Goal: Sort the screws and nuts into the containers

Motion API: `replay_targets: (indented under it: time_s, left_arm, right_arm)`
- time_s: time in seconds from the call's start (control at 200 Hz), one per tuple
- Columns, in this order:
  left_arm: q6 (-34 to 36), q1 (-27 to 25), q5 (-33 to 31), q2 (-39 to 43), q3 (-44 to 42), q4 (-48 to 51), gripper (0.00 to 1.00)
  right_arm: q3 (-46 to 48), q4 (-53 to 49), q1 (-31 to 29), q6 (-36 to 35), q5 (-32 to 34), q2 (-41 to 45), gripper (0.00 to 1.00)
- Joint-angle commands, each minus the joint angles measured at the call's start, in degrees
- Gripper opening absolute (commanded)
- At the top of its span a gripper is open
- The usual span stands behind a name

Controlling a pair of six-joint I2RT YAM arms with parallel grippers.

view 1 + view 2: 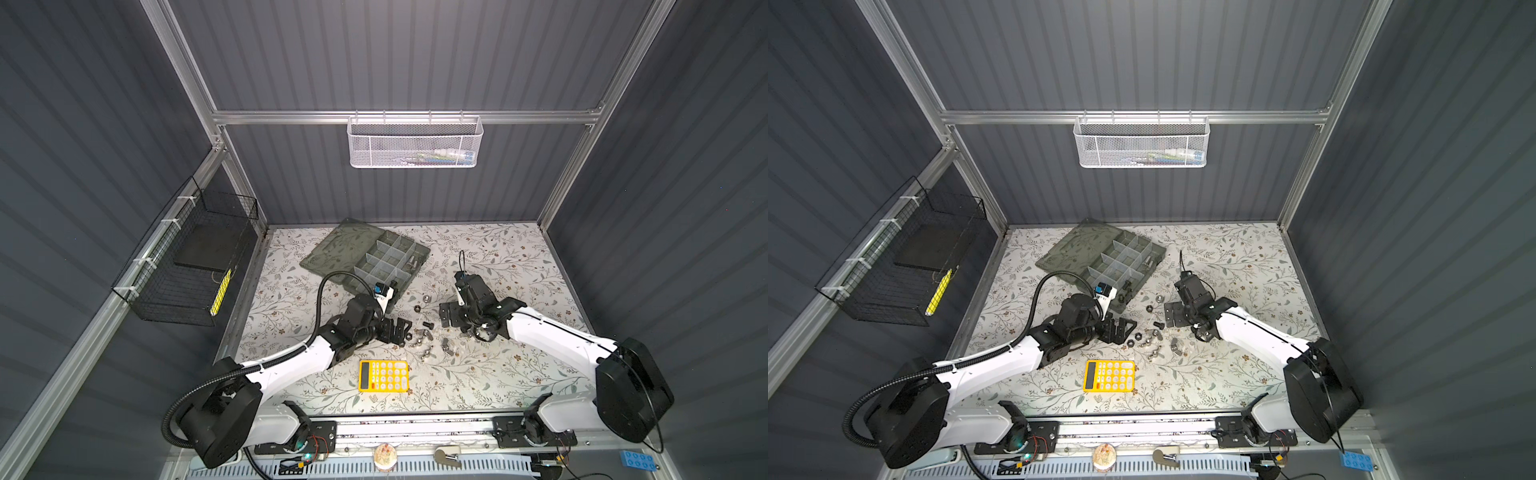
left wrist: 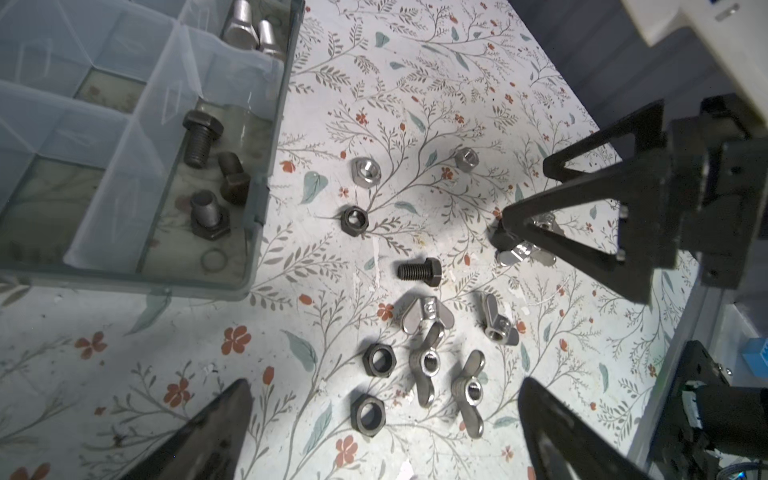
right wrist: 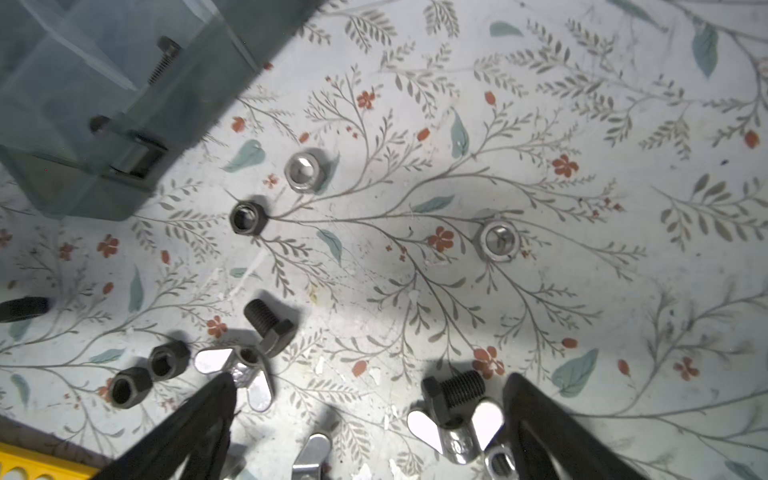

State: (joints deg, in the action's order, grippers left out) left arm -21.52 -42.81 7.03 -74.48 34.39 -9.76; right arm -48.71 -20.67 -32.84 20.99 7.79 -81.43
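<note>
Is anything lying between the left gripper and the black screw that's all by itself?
Yes. In the left wrist view, black nuts and a bunch of wing nuts lie between the open left gripper and the black screw. Nothing sits on the screw itself.

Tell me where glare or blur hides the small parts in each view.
In a top view the screws and nuts are tiny and soft on the bright floral table; in the left wrist view they are sharp, but the pale dividers of the organiser box wash out; in the right wrist view a wing nut glares white and that box is out of focus.
</note>
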Motion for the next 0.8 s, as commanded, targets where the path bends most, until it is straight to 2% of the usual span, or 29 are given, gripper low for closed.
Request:
replay_targets:
  time_s: [0.0,0.095,0.26,0.505,0.796]
  left_arm:
    - [-0.6,-1.0,3.6,-0.3,-2.2,-9.1,1.0]
    - [-0.8,-3.0,3.7,-1.8,-3.5,-12.4,1.0]
    - [-0.1,-6.4,4.7,-6.5,-0.7,-12.3,1.0]
    - [-0.1,-6.9,5.4,-7.6,0.1,-12.0,1.0]
    - [0.3,-7.0,4.9,-7.3,0.2,-11.4,1.0]
  right_arm:
    - [-3.3,-6.3,1.1,0.6,2.0,-4.8,0.99]
    - [-3.7,-6.3,2.4,1.1,0.9,-7.3,0.96]
    - [-5.5,-6.9,3.5,1.5,0.1,-11.8,0.88]
    - [-7.6,-8.3,3.8,1.4,-0.5,-16.0,0.77]
    - [-5.8,-7.6,3.9,2.5,-0.7,-15.2,0.73]
